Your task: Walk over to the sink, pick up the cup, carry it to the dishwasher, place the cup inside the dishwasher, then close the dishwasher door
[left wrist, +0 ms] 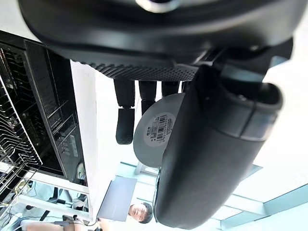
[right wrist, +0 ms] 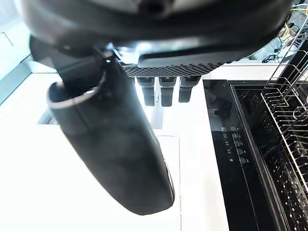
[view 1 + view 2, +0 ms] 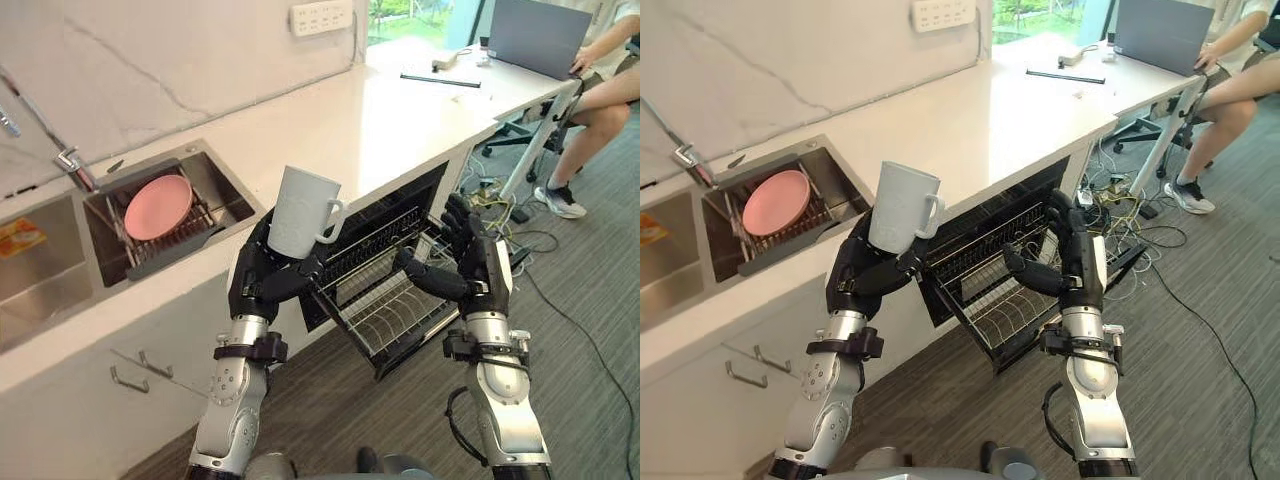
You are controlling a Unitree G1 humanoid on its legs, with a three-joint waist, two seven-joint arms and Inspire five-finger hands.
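The left robot hand (image 3: 262, 278) is clamped round the pale cup (image 3: 300, 212), tipped forward above the near edge of the bench (image 3: 390, 120), just left of the open dishwasher (image 3: 405, 205). The right robot hand (image 3: 472, 262), fingers apart and empty, hangs over the pulled-out rack (image 3: 398, 312).

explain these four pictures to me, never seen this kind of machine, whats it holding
This is a humanoid robot in a kitchen. The two wide pictures come from cameras on its head, looking down at its arms. The two dark close-ups come from a camera on each wrist. Its left hand grips a pale cup, tipped forward. Its right hand is open and empty, before the open dishwasher, whose wire rack is pulled out. A pink plate leans in the sink. A person sits at a laptop at the counter's far end.
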